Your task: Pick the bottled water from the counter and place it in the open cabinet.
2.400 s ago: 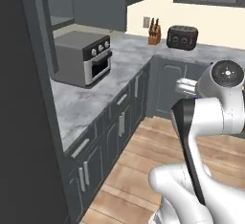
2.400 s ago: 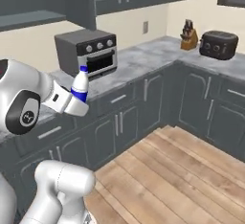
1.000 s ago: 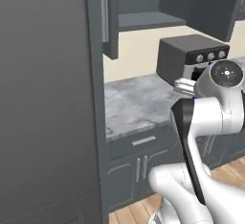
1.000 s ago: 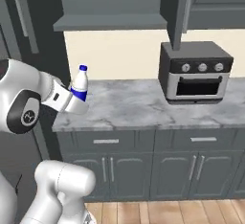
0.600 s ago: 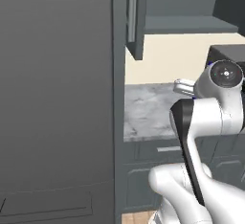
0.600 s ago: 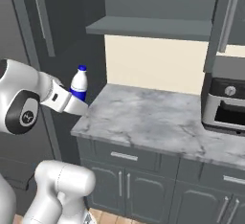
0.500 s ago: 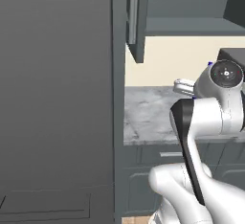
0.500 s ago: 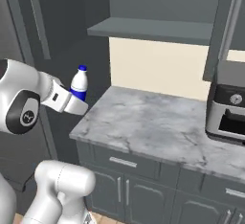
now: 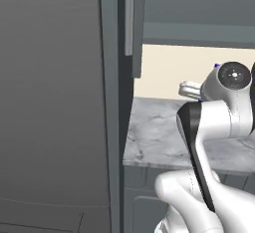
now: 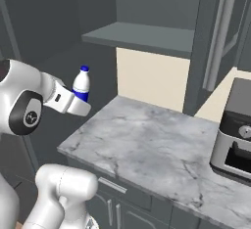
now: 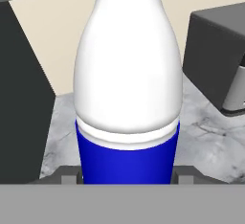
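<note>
A: Where is the bottled water (image 10: 81, 84) found at this moment?

B: It is held upright in the gripper (image 10: 78, 106), in the air at the left end of the marbled counter top (image 10: 162, 147). It is well below the shelf floor of the open cabinet (image 10: 147, 35) and a little to the left of it. In the hand view the bottle's blue label band is seen low between the two finger tips, with the white shoulder rising above.

A: How should the step in hand be done well?

B: The bottle must probably be lifted first, until its base is clearly above the shelf edge, and only then be carried forward into the cabinet. It should be kept upright, because a tilted bottle may fall over when it is released. The cabinet doors stand on both sides, so the approach is better made from the front.

A: And the fingers?

B: They are clamped on the label band, one at each side of it, and are apart only by the bottle's width. Nothing else is touched by them; the counter is not touched by the bottle.
</note>
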You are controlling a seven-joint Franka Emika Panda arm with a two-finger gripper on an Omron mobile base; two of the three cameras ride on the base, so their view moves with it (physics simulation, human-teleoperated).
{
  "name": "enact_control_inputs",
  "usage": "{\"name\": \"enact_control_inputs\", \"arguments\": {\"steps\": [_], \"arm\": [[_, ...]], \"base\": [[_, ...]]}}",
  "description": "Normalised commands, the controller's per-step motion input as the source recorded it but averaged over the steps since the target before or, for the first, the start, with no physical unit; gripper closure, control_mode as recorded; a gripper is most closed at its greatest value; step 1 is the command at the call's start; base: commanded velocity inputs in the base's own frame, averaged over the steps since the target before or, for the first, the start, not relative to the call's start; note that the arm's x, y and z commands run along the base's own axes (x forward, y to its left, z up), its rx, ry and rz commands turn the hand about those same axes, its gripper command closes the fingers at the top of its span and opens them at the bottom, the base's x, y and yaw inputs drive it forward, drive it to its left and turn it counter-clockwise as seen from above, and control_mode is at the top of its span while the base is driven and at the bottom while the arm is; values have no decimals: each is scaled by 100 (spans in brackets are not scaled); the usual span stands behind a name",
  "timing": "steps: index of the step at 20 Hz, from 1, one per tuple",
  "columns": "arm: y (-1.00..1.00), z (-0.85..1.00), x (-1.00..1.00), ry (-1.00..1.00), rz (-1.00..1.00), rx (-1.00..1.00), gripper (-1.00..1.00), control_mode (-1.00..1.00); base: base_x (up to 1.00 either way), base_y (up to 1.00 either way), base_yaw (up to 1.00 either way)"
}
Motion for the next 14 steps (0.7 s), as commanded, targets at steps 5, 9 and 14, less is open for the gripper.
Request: {"name": "enact_control_inputs", "arguments": {"steps": [5,9,14], "arm": [[0,0,0,0,0,0,100,100],[0,0,0,0,0,0,100,100],[0,0,0,0,0,0,100,100]], "base": [[46,-61,2],[57,-49,-1],[63,-17,-13]]}}
